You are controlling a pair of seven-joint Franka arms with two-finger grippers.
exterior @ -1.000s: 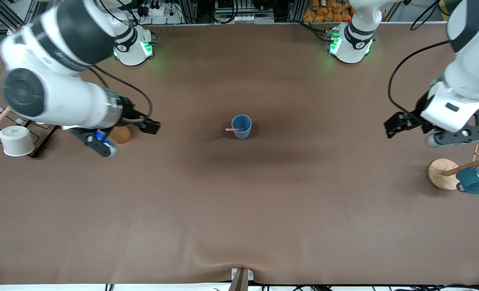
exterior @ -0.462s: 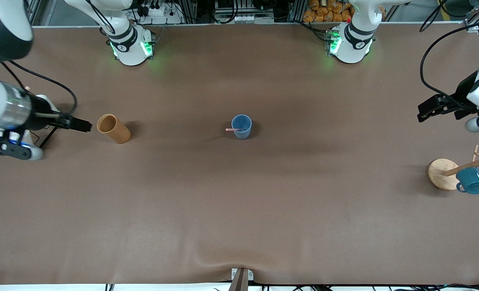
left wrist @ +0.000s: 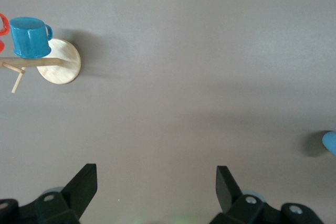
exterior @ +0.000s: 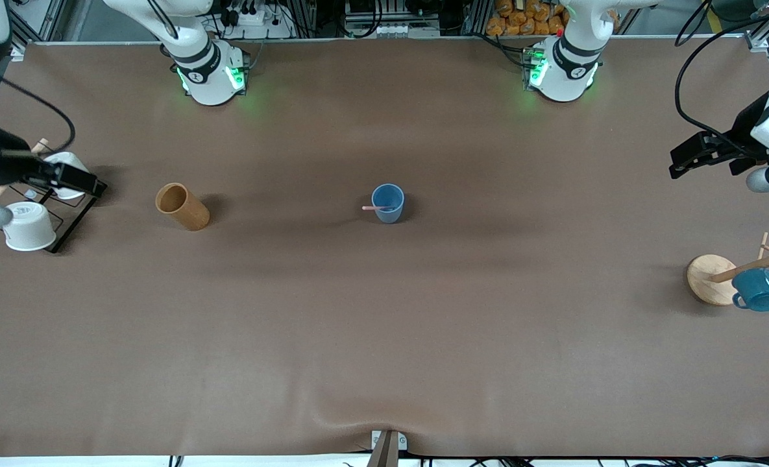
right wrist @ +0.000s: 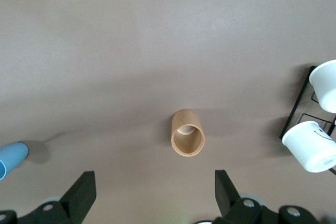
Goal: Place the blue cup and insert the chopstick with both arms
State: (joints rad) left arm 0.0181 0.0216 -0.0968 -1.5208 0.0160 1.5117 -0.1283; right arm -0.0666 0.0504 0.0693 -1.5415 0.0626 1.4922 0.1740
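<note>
The blue cup [exterior: 387,203] stands upright in the middle of the table, with the pale pink chopstick [exterior: 374,208] leaning in it, one end over the rim. An edge of the cup shows in the left wrist view [left wrist: 331,143] and in the right wrist view [right wrist: 11,159]. My left gripper [exterior: 689,155] hangs open and empty in the air at the left arm's end of the table; its own view shows its fingers wide apart [left wrist: 156,187]. My right gripper [exterior: 73,181] is open and empty over the wire rack at the right arm's end [right wrist: 155,190].
A brown cylindrical cup [exterior: 182,206] stands upright between the blue cup and a black wire rack [exterior: 73,220] with white cups [exterior: 28,226]. A round wooden mug stand [exterior: 710,277] with a teal mug [exterior: 757,290] is at the left arm's end.
Both arms have drawn back from the middle toward their ends of the table; the right arm has uncovered the brown cup. The blue cup and chopstick have not moved.
</note>
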